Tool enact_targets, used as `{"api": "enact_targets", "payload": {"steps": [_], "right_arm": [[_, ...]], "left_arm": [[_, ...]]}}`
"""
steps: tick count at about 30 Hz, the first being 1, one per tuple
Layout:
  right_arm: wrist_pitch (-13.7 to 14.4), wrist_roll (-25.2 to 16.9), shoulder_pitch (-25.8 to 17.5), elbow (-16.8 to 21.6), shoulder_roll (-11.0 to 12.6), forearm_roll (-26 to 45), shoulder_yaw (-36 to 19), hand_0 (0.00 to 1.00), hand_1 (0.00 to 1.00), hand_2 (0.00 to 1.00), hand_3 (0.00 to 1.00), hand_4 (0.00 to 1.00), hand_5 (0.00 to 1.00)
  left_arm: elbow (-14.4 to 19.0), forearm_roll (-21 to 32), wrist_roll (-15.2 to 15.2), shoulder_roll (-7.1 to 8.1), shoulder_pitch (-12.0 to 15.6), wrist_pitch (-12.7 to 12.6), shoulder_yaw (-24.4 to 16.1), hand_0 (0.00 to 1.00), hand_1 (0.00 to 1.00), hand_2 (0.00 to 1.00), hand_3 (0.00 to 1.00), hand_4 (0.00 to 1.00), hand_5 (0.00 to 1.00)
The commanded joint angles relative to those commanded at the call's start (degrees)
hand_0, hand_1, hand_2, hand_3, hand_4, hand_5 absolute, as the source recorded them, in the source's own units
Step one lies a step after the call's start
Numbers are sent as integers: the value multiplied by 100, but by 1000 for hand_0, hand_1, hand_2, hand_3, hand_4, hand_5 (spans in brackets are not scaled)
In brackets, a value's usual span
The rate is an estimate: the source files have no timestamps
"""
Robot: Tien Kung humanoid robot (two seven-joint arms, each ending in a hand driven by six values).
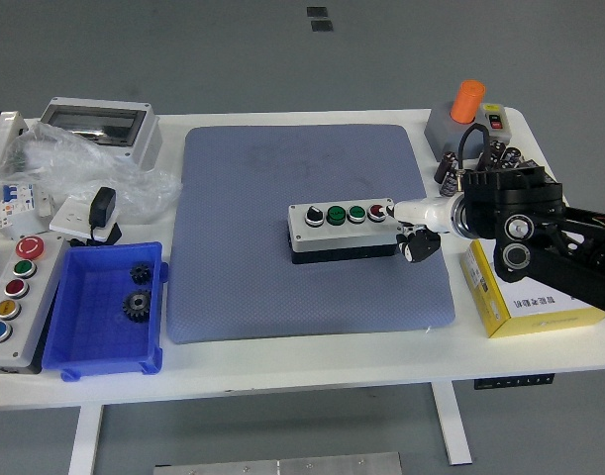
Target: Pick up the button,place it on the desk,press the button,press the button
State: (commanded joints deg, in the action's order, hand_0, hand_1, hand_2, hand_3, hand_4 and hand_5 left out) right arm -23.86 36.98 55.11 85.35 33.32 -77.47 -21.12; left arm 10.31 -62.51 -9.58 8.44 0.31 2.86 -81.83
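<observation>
Grey button box (344, 230) sits on the blue mat (312, 233) on the desk (282, 361), so pressing is in hand: the right hand (413, 226), one white finger extended, empty, must push down on the red button (377, 211).

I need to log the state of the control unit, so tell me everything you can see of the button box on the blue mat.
The button box is a long rectangular unit with a light grey lid over a black base, apparently plastic. Four controls sit in a row on top: a black knob, two green buttons and a red button at its right end. It lies flat near the middle of the blue mat. The right hand points a white finger at the red-button end; contact is unclear.
</observation>
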Motion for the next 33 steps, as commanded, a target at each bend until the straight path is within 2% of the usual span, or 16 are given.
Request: {"api": "enact_targets", "payload": {"steps": [4, 9, 13, 14, 19, 20, 25, 26, 28, 31, 32, 33], "right_arm": [[99, 0, -111, 107, 120, -72, -383, 510, 519, 296, 998, 53, 45], [-21, 0, -536, 278, 271, -233, -1237, 511, 519, 295, 998, 59, 48], [103, -128, -1013, 299, 101, -618, -2127, 511, 519, 295, 998, 59, 48], [192, -219, -1106, 281, 29, -705, -2299, 465, 550, 403, 998, 237, 120], [968, -934, -1692, -100, -441, -1287, -3380, 465, 550, 403, 998, 237, 120], [1144, -1074, -1759, -205, -512, -1399, -3576, 471, 593, 598, 953, 449, 218], [2035, -1764, -1910, -835, -807, -1939, -4456, 471, 593, 598, 953, 449, 218], [2218, -1901, -1921, -969, -853, -1985, -4610, 622, 733, 822, 993, 777, 345], [2525, -2141, -1935, -1206, -926, -2003, -4863, 622, 733, 822, 993, 777, 345], [3014, -2564, -1958, -1601, -1048, -1676, -5174, 622, 733, 822, 993, 777, 345], [3175, -2722, -1971, -1739, -1092, -1528, -5221, 923, 998, 998, 998, 963, 410], [3276, -2832, -1981, -1825, -1121, -1418, -5237, 923, 998, 998, 998, 963, 410]], "left_arm": [[0, -9, -3, -5, 8, 0, -15, 552, 545, 515, 617, 672, 429], [0, -33, -8, -12, 23, -3, -40, 552, 545, 515, 616, 670, 426], [0, -44, -12, -22, 34, -3, -46, 552, 545, 515, 616, 670, 426], [0, -46, -13, -25, 34, -4, -46, 552, 546, 515, 616, 670, 425], [0, -65, -16, -43, 22, -4, -57, 552, 546, 515, 616, 670, 425], [0, -71, -19, -44, 20, -4, -60, 552, 545, 515, 616, 670, 424], [0, -104, -26, -49, 6, -2, -80, 552, 545, 515, 616, 670, 424], [0, -109, -27, -50, 5, -2, -83, 552, 545, 517, 616, 671, 423], [0, -118, -32, -53, 5, 0, -87, 552, 545, 517, 616, 671, 423], [0, -128, -36, -54, 7, 1, -92, 552, 545, 517, 616, 671, 423], [0, -129, -37, -54, 9, 1, -93, 552, 545, 520, 617, 672, 422], [0, -128, -38, -54, 10, 0, -92, 552, 545, 520, 617, 672, 422]]}}
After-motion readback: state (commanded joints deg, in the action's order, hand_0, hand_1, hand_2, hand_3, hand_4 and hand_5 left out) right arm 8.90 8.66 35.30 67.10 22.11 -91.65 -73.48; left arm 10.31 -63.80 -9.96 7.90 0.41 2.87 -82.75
